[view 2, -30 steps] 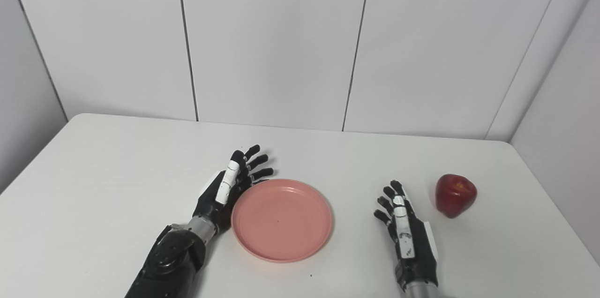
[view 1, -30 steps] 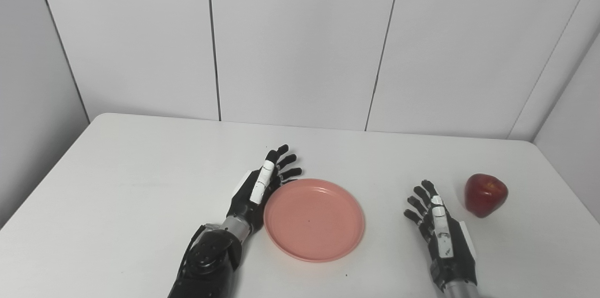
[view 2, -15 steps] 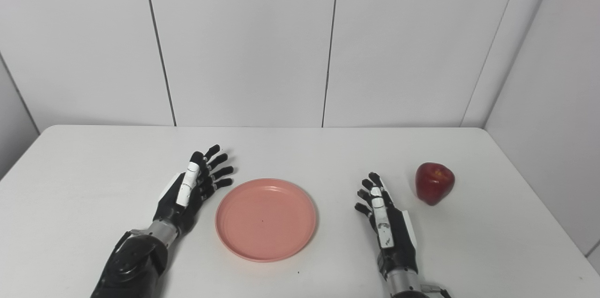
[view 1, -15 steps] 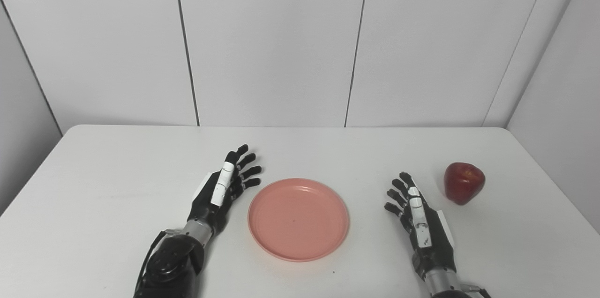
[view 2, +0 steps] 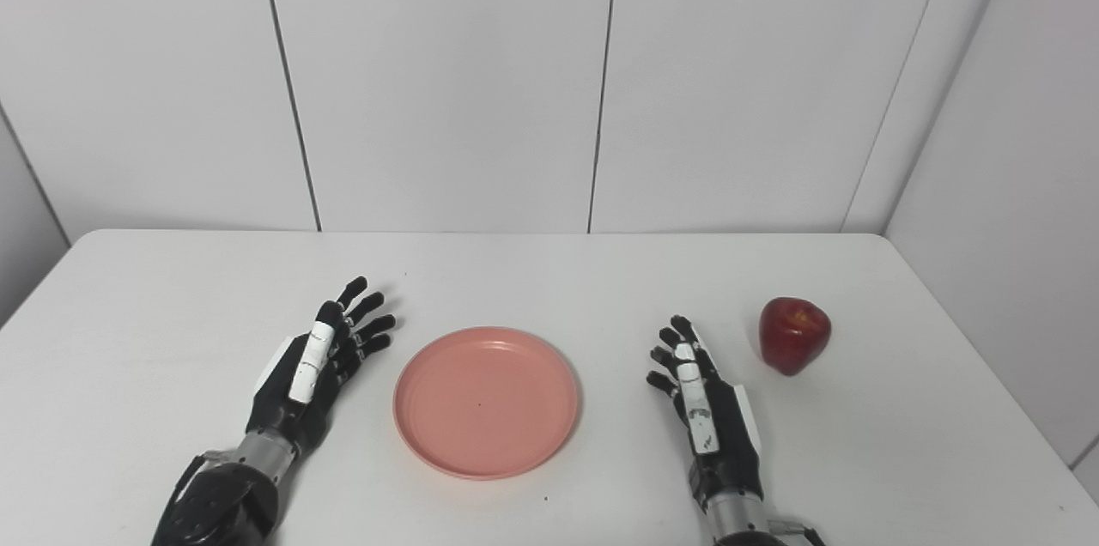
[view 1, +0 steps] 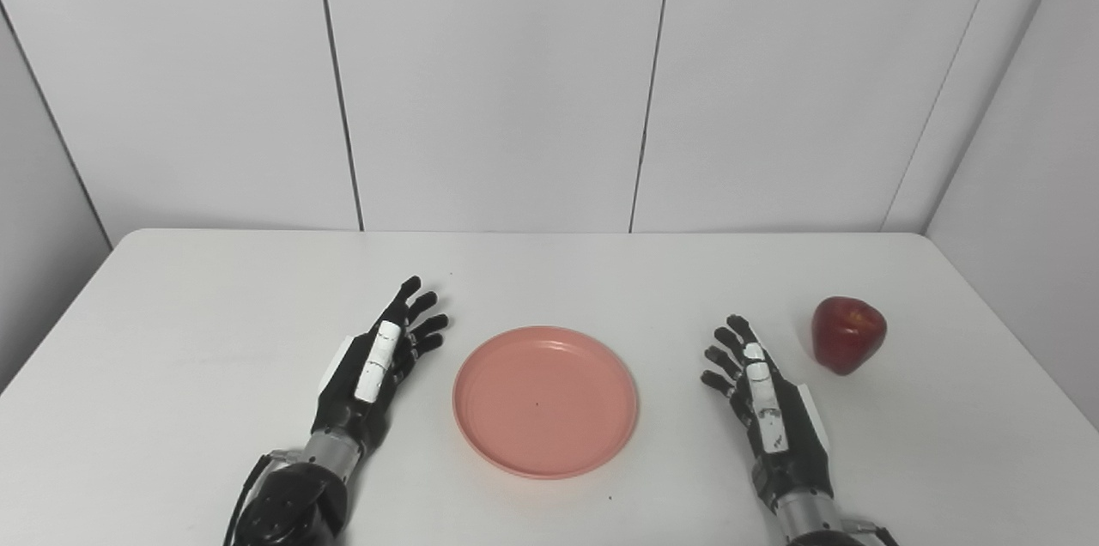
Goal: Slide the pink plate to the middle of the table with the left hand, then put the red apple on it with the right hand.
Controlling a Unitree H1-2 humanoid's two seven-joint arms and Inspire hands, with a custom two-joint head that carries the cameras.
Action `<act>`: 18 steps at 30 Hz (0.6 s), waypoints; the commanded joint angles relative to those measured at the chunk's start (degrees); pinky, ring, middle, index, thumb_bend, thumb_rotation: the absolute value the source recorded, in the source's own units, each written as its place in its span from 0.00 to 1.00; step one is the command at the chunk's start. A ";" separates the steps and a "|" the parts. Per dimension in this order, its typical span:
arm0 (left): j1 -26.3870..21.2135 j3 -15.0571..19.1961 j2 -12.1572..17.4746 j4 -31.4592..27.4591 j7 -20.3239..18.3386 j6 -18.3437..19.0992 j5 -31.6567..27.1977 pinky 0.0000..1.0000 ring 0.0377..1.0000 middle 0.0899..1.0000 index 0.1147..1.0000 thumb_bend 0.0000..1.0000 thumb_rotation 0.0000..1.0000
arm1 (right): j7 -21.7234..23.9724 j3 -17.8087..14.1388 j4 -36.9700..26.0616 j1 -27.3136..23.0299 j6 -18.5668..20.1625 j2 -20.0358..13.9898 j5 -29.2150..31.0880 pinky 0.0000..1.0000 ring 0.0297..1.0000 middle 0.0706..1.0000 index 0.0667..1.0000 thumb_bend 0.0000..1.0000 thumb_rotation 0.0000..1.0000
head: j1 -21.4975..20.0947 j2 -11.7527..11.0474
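The pink plate [view 1: 545, 398] lies flat near the middle of the white table [view 1: 215, 297], empty. My left hand [view 1: 375, 361] is open to the left of the plate, a clear gap away from its rim, fingers spread and pointing away. My right hand [view 1: 764, 400] is open to the right of the plate, fingers spread, holding nothing. The red apple [view 1: 848, 334] stands on the table to the right of my right hand, apart from it. In the right eye view the plate [view 2: 485, 400] and the apple [view 2: 794, 335] show the same way.
White wall panels stand behind the table's far edge. A side wall runs close along the table's right edge near the apple.
My left hand has drawn back left and toward me, away from the plate's rim. The plate lies still. The camera turned between the earliest frames and now. My right hand has barely moved.
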 commanded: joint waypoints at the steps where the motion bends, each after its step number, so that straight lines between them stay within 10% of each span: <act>1: 0.53 0.10 0.37 2.22 -0.29 -1.35 0.18 0.89 0.88 0.95 0.95 0.85 0.91 | 0.92 1.65 0.20 1.39 -5.06 -0.40 -2.34 0.80 0.86 0.89 0.92 0.91 0.94 | -0.75 -0.18; 7: -0.34 0.52 -0.09 4.49 -0.34 -1.26 -0.37 0.85 0.87 0.94 0.93 0.83 0.89 | -1.81 3.31 -5.01 -0.26 -10.70 -3.21 -12.41 0.74 0.82 0.86 0.89 0.79 0.91 | -3.55 -1.01; 18: -2.44 -0.09 -1.21 8.26 -1.75 -2.67 -0.88 0.87 0.88 0.93 0.93 0.81 0.91 | -4.24 -0.39 -13.43 -9.28 -5.10 -10.38 -25.80 0.71 0.78 0.81 0.86 0.77 0.83 | -11.16 -3.95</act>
